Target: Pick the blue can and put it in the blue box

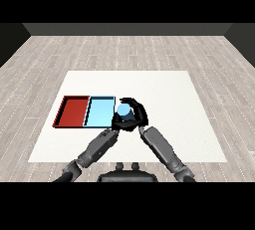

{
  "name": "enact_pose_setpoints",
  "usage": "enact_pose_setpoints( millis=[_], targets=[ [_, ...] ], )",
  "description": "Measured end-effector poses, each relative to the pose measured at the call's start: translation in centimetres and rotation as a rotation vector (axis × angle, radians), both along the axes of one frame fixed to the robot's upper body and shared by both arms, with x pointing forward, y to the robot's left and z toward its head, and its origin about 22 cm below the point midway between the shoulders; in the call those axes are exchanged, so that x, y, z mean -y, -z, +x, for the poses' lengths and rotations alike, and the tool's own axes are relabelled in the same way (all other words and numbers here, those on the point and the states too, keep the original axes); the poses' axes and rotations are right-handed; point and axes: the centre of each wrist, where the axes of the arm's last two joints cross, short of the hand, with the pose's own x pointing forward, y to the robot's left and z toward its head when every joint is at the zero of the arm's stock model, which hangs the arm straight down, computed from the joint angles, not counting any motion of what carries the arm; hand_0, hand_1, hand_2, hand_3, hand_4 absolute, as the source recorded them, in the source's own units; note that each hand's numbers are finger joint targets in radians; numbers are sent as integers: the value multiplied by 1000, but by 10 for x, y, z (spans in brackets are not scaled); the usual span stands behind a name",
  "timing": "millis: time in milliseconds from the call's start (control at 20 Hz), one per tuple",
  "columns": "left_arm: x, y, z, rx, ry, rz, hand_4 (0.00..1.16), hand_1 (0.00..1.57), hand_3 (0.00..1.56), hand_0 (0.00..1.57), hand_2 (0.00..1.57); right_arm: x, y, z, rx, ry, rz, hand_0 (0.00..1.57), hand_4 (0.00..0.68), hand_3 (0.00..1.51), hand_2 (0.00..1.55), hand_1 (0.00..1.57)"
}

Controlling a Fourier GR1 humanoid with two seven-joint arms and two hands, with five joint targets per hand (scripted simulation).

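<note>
So the right hand (pixel 137 116) has its black fingers curled round the small light-blue cylindrical can (pixel 124 110), upright with its round top showing, just right of the light blue tray (pixel 99 113).

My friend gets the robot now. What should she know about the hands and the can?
Right hand: curled round the blue can, just right of the blue tray.
Left hand: right beside the can, fingers hidden.
Red tray: left of the blue one.
Done: can grasped.
Left: carry it over the blue tray, release inside.
</note>
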Motion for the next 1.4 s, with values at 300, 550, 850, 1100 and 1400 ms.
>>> enact_pose_setpoints(
  millis=[300,550,850,1100,1400],
  targets=[
    [2,-3,2,10,-10,13,1137,1571,1523,1571,1571,3,1,2,1,-8,-27,0,0,0,0,0],
    [-4,1,6,13,-45,23,1142,1571,1527,1571,1571,16,-4,-3,9,23,15,0,0,0,0,0],
    [-21,3,10,21,-81,56,1150,1571,1530,1571,1571,52,-6,-11,51,76,105,0,0,0,0,0],
    [-49,-7,27,43,-142,130,1144,1571,1515,1571,1571,91,-5,-20,68,169,220,0,0,0,0,0],
    [-100,-29,57,24,-242,260,1150,1571,1514,1571,1571,123,8,-28,60,236,275,0,0,0,0,0]
  ],
)
